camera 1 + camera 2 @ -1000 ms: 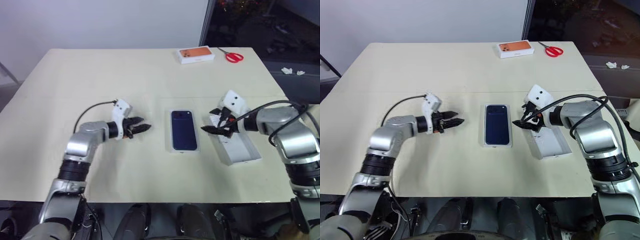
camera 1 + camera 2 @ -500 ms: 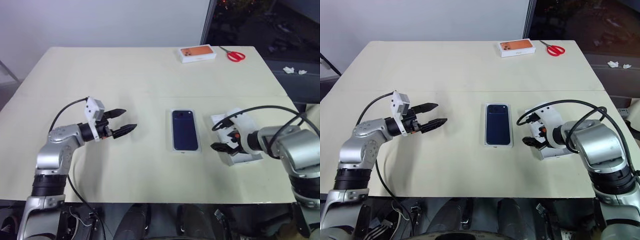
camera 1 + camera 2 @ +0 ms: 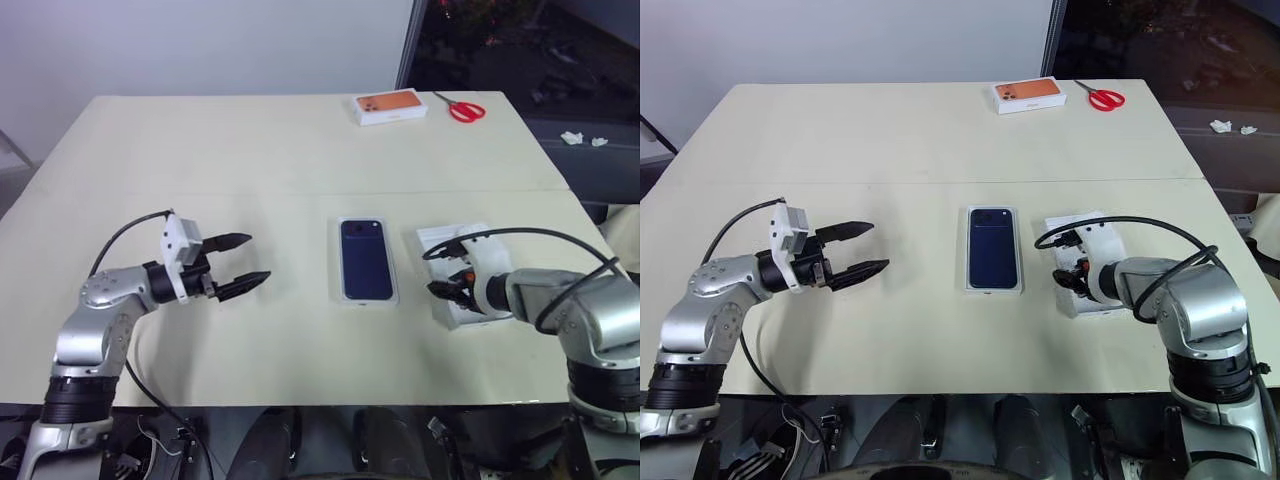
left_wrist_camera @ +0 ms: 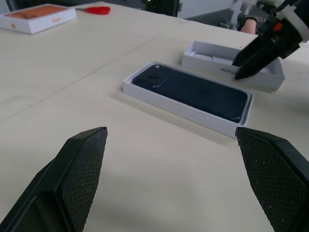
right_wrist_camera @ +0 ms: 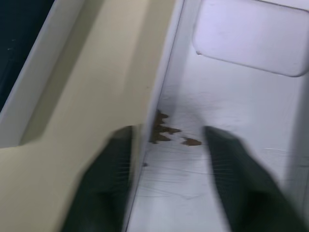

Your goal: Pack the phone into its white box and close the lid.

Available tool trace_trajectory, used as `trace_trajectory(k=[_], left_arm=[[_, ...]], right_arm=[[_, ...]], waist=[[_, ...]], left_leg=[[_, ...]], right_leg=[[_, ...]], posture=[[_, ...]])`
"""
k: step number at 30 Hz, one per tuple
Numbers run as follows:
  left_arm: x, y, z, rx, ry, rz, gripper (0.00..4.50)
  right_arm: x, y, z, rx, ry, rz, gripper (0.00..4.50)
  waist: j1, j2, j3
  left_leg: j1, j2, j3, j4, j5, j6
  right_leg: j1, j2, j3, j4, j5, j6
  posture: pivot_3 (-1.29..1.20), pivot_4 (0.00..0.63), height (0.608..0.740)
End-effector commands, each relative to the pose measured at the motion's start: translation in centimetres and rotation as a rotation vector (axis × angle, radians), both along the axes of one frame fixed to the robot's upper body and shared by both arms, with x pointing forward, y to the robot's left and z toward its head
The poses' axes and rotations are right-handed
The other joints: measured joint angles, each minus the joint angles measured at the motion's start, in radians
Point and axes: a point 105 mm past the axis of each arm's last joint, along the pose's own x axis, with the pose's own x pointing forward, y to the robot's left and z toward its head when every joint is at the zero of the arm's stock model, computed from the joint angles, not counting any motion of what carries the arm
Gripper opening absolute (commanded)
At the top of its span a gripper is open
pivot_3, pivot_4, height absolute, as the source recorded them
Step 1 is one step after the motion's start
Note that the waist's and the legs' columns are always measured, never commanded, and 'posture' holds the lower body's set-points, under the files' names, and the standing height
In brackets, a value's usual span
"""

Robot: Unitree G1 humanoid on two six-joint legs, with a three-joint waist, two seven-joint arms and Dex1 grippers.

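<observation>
Astride a wall of the lid [image 3: 1072,225], right pincer [image 5: 166,137] apart, unclamped; left pincer [image 3: 872,247] wide spread

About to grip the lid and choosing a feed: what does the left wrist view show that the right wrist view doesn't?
Left wrist view adds: the whole phone lying in the white box, the orange-topped box, the red scissors, and the right gripper seen from outside at the lid. Right wrist view adds: the right fingers apart, straddling the lid's wall, and brown specks on its floor. Both: the lid, its insert tray, the table.
</observation>
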Motion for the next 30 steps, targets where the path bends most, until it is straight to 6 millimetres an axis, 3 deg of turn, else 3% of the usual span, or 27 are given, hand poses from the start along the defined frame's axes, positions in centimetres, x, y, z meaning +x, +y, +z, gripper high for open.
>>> trace_trajectory(k=[1, 6, 10, 14, 16, 20, 27, 30], left_arm=[[-0.2, -0.3, 1.3, -0.010, -0.055, -0.008, 4.50], [0.1, 0.0, 1.5, -0.006, -0.057, 0.005, 4.50], [0.2, -0.1, 1.5, -0.015, -0.046, 0.009, 4.50], [0.7, 0.2, 1.7, -0.042, -0.032, 0.030, 4.50], [0.9, 0.4, 1.8, -0.054, -0.025, 0.041, 4.50], [1.7, 0.9, 2.1, -0.086, -0.007, 0.082, 4.50], [2.2, 0.9, 2.6, -0.108, -0.017, 0.123, 4.50], [2.1, 1.1, 2.7, -0.118, -0.012, 0.138, 4.50]], right_arm=[[-0.4, 0.5, -0.1, -0.001, -0.008, 0.002, 0.17], [0.4, 0.2, 0.3, 0.004, -0.029, -0.042, 0.08], [2.3, 0.8, 3.5, 0.068, -0.138, -0.058, 0.08], [3.8, 3.0, 6.6, 0.217, -0.209, 0.000, 0.08], [4.1, 5.2, 8.1, 0.357, -0.214, 0.088, 0.08], [5.0, 10.7, 13.3, 0.852, -0.228, 0.249, 0.08], [4.3, 17.1, 12.8, 1.198, -0.017, 0.349, 0.08], [3.7, 18.8, 11.3, 1.249, 0.068, 0.345, 0.08]], waist=[[0.000, 0.000, 0.000], [-0.001, -0.001, 0.000], [-0.004, 0.001, 0.001], [-0.003, 0.002, 0.001], [-0.003, 0.002, 0.001], [-0.009, 0.003, 0.002], [-0.007, 0.002, 0.001], [-0.007, 0.003, 0.002]], left_leg=[[0.000, 0.000, 0.000, 0.000, 0.000, 0.000], [0.000, 0.000, 0.000, 0.000, 0.000, 0.000], [0.000, 0.000, 0.000, 0.000, 0.000, 0.000], [0.000, 0.001, 0.001, 0.000, 0.000, 0.000], [0.000, 0.001, 0.000, 0.000, 0.000, 0.000], [0.000, 0.001, 0.002, 0.000, 0.001, -0.001], [0.000, 0.002, 0.002, 0.000, 0.001, -0.002], [0.000, 0.002, 0.003, -0.001, 0.002, -0.002]], right_leg=[[0.000, 0.000, 0.000, 0.000, 0.000, 0.000], [0.000, 0.000, 0.000, 0.000, 0.000, 0.000], [0.000, 0.000, 0.000, 0.001, 0.000, 0.000], [-0.001, 0.001, 0.000, 0.001, 0.000, 0.000], [-0.001, 0.002, 0.000, 0.001, 0.000, 0.000], [-0.002, 0.003, 0.002, 0.004, 0.000, 0.000], [-0.004, 0.004, 0.004, 0.005, 0.000, -0.001], [-0.006, 0.005, 0.005, 0.009, 0.000, -0.001]], posture=[[0.00, 0.150, 0.740], [0.00, 0.150, 0.740], [0.00, 0.150, 0.740], [0.00, 0.150, 0.740], [0.00, 0.150, 0.740], [0.00, 0.150, 0.740], [0.00, 0.150, 0.740], [0.00, 0.150, 0.740]])
